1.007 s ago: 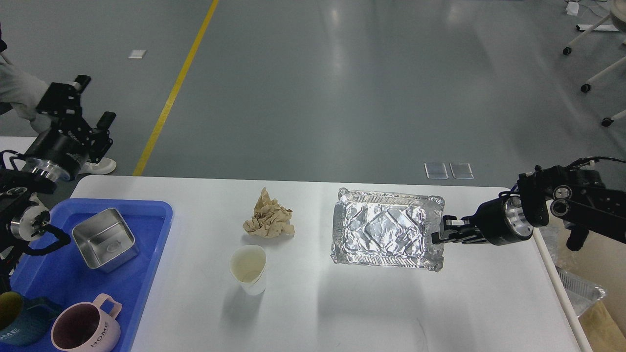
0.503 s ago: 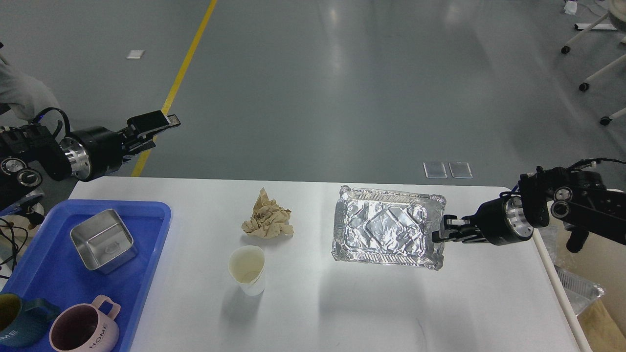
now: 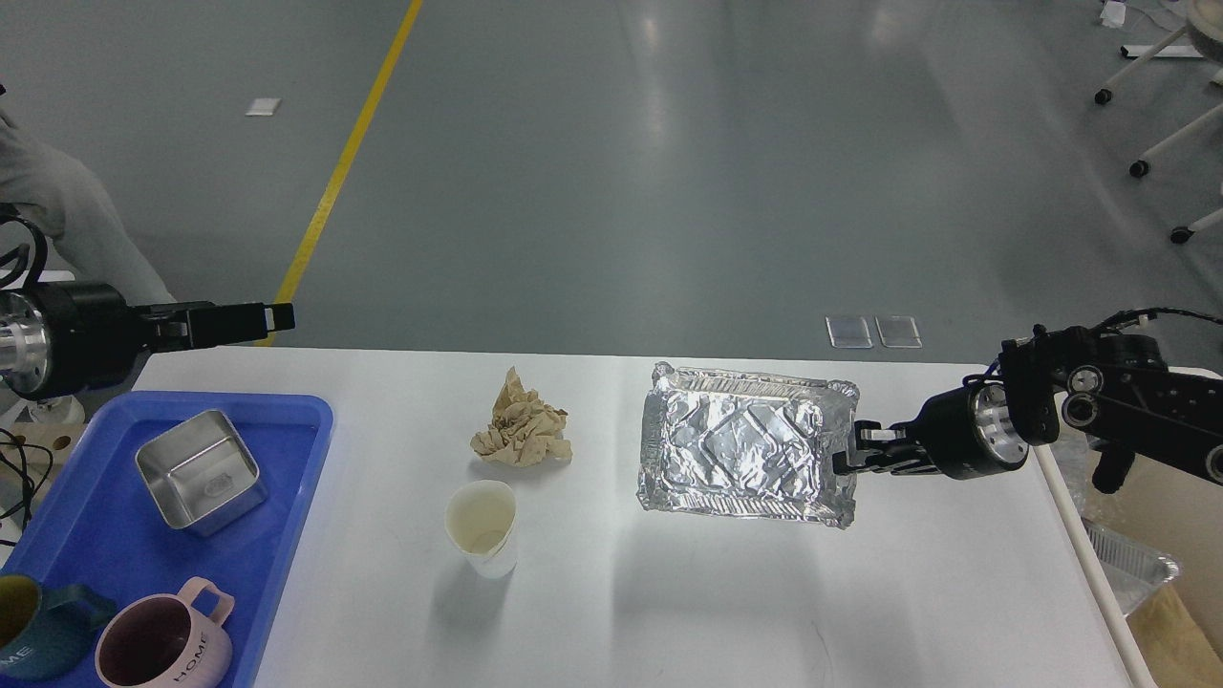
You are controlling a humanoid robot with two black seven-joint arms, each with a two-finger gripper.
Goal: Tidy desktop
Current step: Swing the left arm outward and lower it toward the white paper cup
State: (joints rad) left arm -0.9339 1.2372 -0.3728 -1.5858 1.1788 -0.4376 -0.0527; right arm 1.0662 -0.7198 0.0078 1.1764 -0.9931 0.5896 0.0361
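The foil tray (image 3: 747, 444) is held by its right rim in the closed right gripper (image 3: 847, 462), lifted above the desk (image 3: 669, 612) near the right edge; a crumpled napkin (image 3: 522, 433) and paper cup (image 3: 482, 526) remain mid-desk; the left gripper (image 3: 272, 317), wide open and empty, hangs off the far left corner; tidying is judged partly done.

desktop (image 3: 669, 612): plain white, slightly glossy
foil tray (image 3: 745, 444): silver, embossed diamond pattern
crumpled paper (image 3: 521, 432): tan
paper cup (image 3: 482, 526): white, cream inside
plastic tray (image 3: 287, 497): blue
square tin (image 3: 199, 469): steel grey
mug (image 3: 167, 645): pink, lettered "HOME"
second mug (image 3: 38, 635): dark teal
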